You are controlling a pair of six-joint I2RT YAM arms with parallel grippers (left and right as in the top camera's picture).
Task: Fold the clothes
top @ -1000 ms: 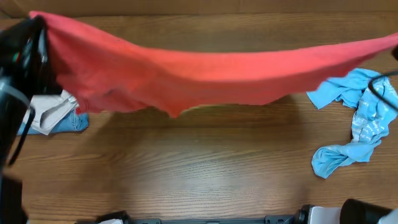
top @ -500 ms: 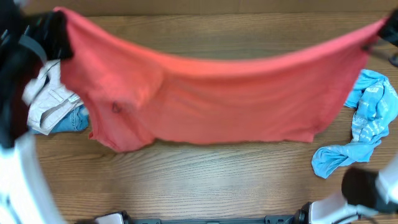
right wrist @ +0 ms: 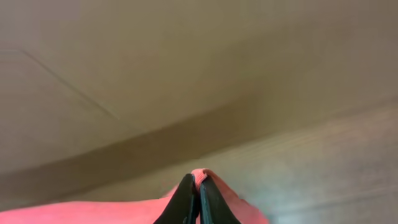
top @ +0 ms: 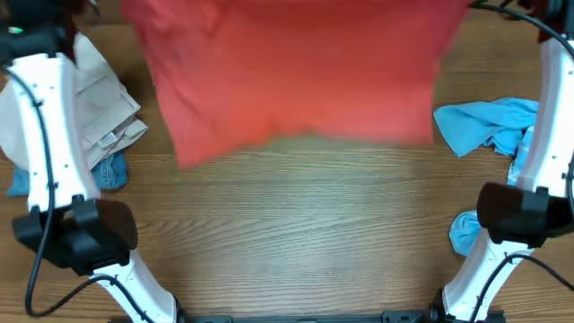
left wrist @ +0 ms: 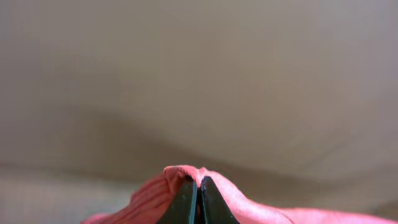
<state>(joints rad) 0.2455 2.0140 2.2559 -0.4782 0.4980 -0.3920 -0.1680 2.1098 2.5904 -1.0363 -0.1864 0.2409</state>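
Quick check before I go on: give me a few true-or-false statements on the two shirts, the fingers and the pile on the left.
1. The left fingers and right fingers are both shut on the red shirt. True.
2. The red shirt lies flat on the table. False: it hangs lifted between the two grips.
3. The blue shirt sits folded at the table's middle. False: it lies crumpled by the right arm.
4. By the left arm, the trousers lie over the jeans. True.
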